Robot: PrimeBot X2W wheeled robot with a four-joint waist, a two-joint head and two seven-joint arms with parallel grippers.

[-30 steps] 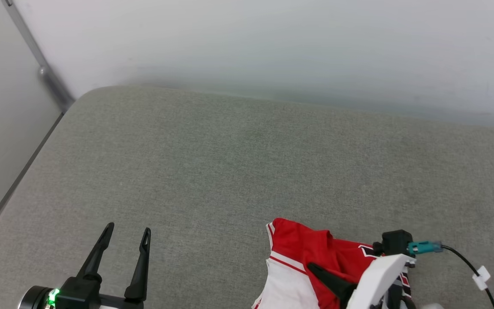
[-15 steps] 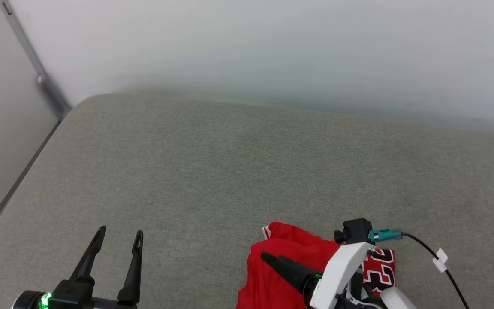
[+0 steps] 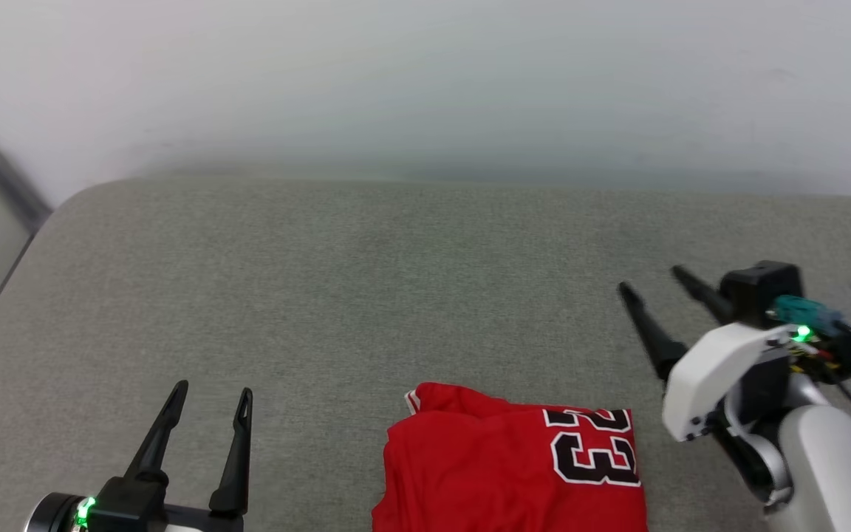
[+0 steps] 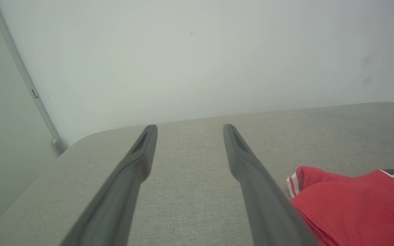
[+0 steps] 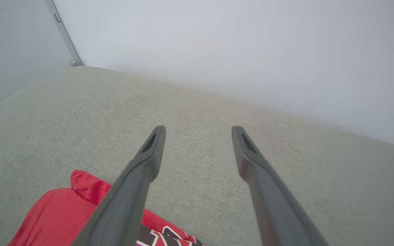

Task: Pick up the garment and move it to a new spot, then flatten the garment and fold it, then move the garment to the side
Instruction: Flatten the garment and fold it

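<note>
Right gripper (image 3: 649, 280) was seen with its two long dark fingers spread apart and nothing between them, over the grey woven-fabric cushion surface (image 3: 396, 281), just right of the red soft-fabric T-shirt (image 3: 507, 465) and not touching it. Left gripper (image 3: 214, 389) was likewise spread and empty at the lower left, well apart from the cloth. One T-shirt was counted, laid bunched at the near middle of the surface, with a black-and-white "23" facing up. Its near part was cut off by the head view's bottom edge. Striped trim was seen at its far left corner; sleeves could not be made out. Wide bare surface was left beyond it and to both sides. The far edge was bounded by a pale wall (image 3: 425, 89), the rounded left corner by one grey metal strip (image 3: 4, 181).
</note>
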